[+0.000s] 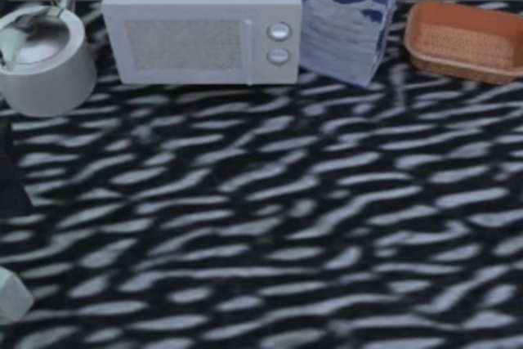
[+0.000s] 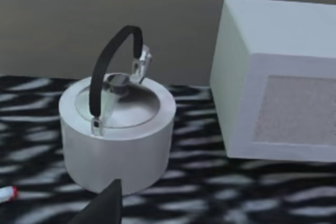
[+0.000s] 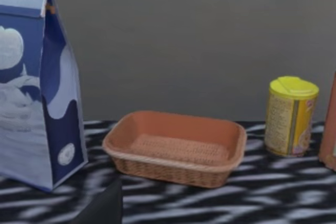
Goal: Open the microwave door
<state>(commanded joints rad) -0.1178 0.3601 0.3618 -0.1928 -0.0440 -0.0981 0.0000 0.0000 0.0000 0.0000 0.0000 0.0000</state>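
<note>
The white microwave (image 1: 204, 18) stands at the back of the table, left of the middle. Its door (image 1: 184, 42) with the grey mesh window lies flat against the front, shut, with the slim handle (image 1: 248, 46) beside two silver knobs (image 1: 279, 31). The left wrist view shows the microwave (image 2: 278, 77) from its left front corner, some way off. Only a dark tip of my left gripper (image 2: 105, 208) shows there, low and near the kettle. A dark tip of my right gripper (image 3: 107, 205) shows in the right wrist view, far from the microwave. Neither gripper touches anything.
A silver kettle (image 1: 41, 55) with a black handle stands left of the microwave. A blue-and-white carton (image 1: 347, 18) stands right of it, then a brown basket (image 1: 466, 38). A yellow can (image 3: 290, 116) stands beyond the basket. The zebra-patterned cloth (image 1: 270, 218) covers the table.
</note>
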